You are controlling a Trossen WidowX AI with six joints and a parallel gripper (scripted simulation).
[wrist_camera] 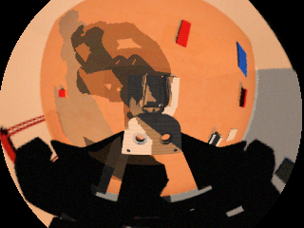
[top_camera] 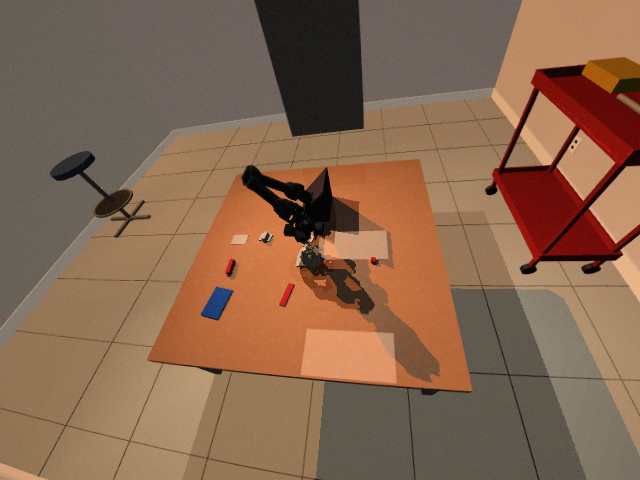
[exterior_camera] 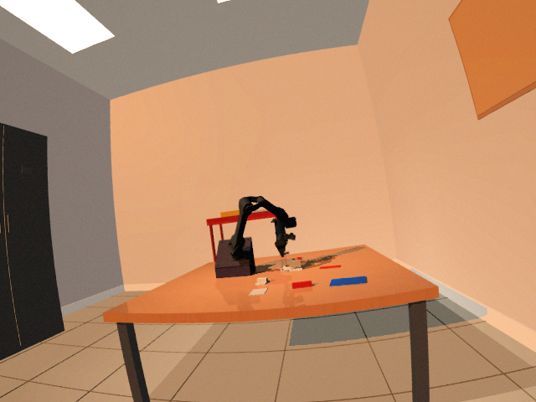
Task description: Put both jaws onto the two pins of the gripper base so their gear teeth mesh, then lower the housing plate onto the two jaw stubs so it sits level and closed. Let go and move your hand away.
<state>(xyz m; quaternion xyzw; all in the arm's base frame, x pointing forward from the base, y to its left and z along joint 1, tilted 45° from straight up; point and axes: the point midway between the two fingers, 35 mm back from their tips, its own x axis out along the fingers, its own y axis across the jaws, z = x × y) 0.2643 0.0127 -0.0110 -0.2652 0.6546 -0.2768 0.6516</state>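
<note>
My gripper (top_camera: 311,237) (exterior_camera: 283,254) (wrist_camera: 152,134) points down, shut on the housing plate (wrist_camera: 153,147), a white plate with two round holes. The plate is held by its sides above the table, half in shadow. The white gripper base (top_camera: 300,261) (exterior_camera: 296,269) (wrist_camera: 175,95) stands on the table below and just beyond the plate in the wrist view. Dark, shadowed jaw shapes (wrist_camera: 152,90) show on the base. Whether their teeth mesh cannot be told. The plate hides the near part of the base, and the pins cannot be made out.
A small white stand (top_camera: 265,237) (exterior_camera: 261,280) (wrist_camera: 215,138) and a white tile (top_camera: 239,239) (exterior_camera: 258,291) (wrist_camera: 232,135) lie to one side. Also there: a red block (top_camera: 230,267) (exterior_camera: 301,284), a red strip (top_camera: 286,294) (wrist_camera: 183,33), a blue slab (top_camera: 217,302) (exterior_camera: 348,280) and a red cube (top_camera: 373,260) (wrist_camera: 62,92).
</note>
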